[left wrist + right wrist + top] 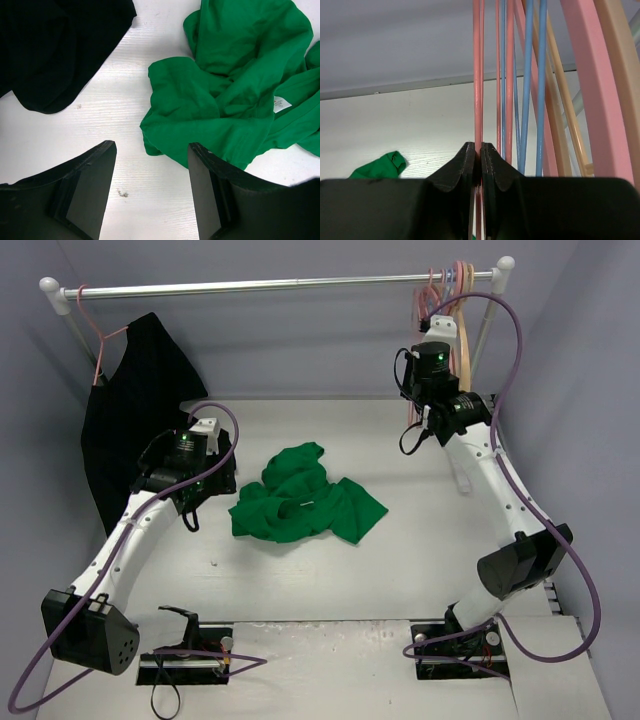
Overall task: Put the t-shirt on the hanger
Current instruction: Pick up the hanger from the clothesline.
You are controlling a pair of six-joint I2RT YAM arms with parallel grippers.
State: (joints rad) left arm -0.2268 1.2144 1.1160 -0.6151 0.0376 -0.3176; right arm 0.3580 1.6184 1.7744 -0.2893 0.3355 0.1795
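The bright green t-shirt (pixel 305 502) lies crumpled on the white table, and in the left wrist view (pixel 235 85) its white neck label (pixel 281 104) shows. My left gripper (pixel 208 472) is open and empty just left of the shirt. In its own view (pixel 152 147) the right finger overlaps the shirt's edge. My right gripper (pixel 420 362) is up at the hangers on the rail's right end. In its own view (pixel 480 147) it is shut on a thin rod of the salmon-pink hanger (pixel 478 75).
A metal rail (pixel 280 285) spans the back. A black garment (pixel 140 410) hangs on a pink hanger at its left end, its hem on the table (pixel 55 45). Light blue (pixel 527 75), tan (pixel 615 75) and thick pink hangers crowd beside the held one.
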